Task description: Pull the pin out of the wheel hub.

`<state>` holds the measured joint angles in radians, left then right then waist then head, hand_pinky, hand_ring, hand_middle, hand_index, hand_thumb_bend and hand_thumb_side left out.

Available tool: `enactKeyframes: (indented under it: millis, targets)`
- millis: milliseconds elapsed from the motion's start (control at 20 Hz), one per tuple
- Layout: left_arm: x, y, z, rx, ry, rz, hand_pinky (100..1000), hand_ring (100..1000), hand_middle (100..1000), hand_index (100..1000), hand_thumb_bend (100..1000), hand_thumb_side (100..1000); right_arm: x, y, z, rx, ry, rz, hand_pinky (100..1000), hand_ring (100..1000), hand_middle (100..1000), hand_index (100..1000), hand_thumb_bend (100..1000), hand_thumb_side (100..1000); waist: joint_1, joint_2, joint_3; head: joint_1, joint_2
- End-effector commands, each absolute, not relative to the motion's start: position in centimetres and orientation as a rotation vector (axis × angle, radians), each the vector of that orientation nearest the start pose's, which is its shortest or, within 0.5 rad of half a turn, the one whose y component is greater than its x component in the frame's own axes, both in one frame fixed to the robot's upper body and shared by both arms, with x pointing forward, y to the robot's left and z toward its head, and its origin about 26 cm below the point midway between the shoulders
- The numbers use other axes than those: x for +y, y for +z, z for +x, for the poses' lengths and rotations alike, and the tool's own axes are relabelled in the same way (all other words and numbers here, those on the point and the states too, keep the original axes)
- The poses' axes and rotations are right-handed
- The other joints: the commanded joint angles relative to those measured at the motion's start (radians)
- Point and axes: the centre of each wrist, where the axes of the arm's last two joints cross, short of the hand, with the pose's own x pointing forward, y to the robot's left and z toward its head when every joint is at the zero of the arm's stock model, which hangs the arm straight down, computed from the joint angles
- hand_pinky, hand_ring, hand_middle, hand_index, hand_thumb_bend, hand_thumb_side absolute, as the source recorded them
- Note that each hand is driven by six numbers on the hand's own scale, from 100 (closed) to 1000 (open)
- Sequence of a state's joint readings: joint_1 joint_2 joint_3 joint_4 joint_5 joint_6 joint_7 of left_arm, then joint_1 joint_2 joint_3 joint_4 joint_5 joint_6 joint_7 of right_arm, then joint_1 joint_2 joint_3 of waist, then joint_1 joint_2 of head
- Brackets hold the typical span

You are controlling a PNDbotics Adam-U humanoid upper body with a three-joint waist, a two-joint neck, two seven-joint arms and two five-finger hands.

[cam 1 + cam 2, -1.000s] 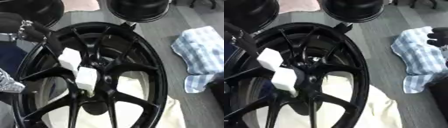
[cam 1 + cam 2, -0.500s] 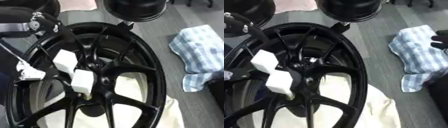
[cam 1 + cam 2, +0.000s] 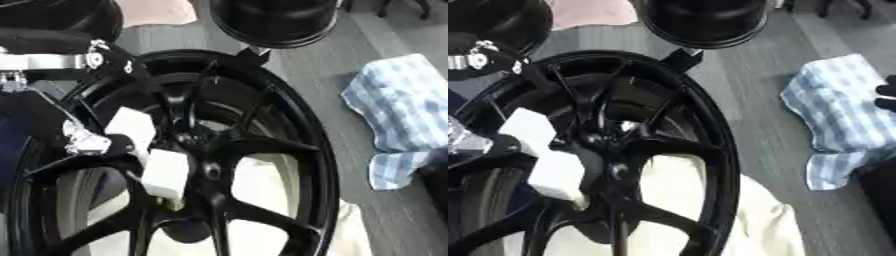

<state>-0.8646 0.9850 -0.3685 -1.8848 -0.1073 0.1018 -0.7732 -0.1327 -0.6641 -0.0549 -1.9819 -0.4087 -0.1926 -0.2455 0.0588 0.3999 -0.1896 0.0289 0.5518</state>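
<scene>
The small bright pin point(image 3: 627, 125) seems to sit in the hub of the black spoked alloy wheel point(image 3: 319, 150) at the grey surface's left edge, so the left hand point(image 3: 87, 142), whose grip I cannot tell, should pull straight along its axis.

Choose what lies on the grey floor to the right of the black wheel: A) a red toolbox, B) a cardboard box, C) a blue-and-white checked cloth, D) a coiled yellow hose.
C: a blue-and-white checked cloth lies crumpled on the grey floor, right of the black wheel.
</scene>
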Motion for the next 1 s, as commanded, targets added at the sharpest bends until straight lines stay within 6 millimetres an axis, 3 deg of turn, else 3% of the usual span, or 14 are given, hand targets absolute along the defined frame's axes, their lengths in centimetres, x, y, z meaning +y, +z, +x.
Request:
enactKeyframes:
  millis: [50, 400, 950, 1000]
  targets:
    - [24.7, 35.9, 31.4, -1.492, -1.937, 0.499, 885, 879, 776, 888, 427, 462, -33.4, 20.6, 27.8, -2.318, 0.147, -0.150, 762, 759, 703, 591, 239, 458, -0.005, -0.017, 0.001, 0.008, -0.009]
    - [24.9, 35.6, 32.0, -1.439, -1.945, 0.490, 889, 886, 785, 892, 422, 392, -33.3, 20.5, 27.8, -2.316, 0.142, -0.149, 761, 758, 703, 590, 234, 463, -0.007, -0.006, -0.004, 0.022, -0.001]
    - [25.2, 35.2, 32.6, -1.428, -1.917, 0.500, 880, 871, 762, 884, 397, 395, -33.2, 20.3, 27.8, -2.315, 0.134, -0.155, 762, 758, 702, 590, 230, 465, -0.006, 0.002, -0.012, 0.033, -0.005]
    - [25.2, 35.2, 32.6, -1.429, -1.917, 0.501, 877, 867, 756, 881, 344, 399, -33.2, 20.3, 27.8, -2.314, 0.133, -0.155, 762, 757, 702, 589, 229, 466, -0.005, 0.002, -0.012, 0.033, -0.007]
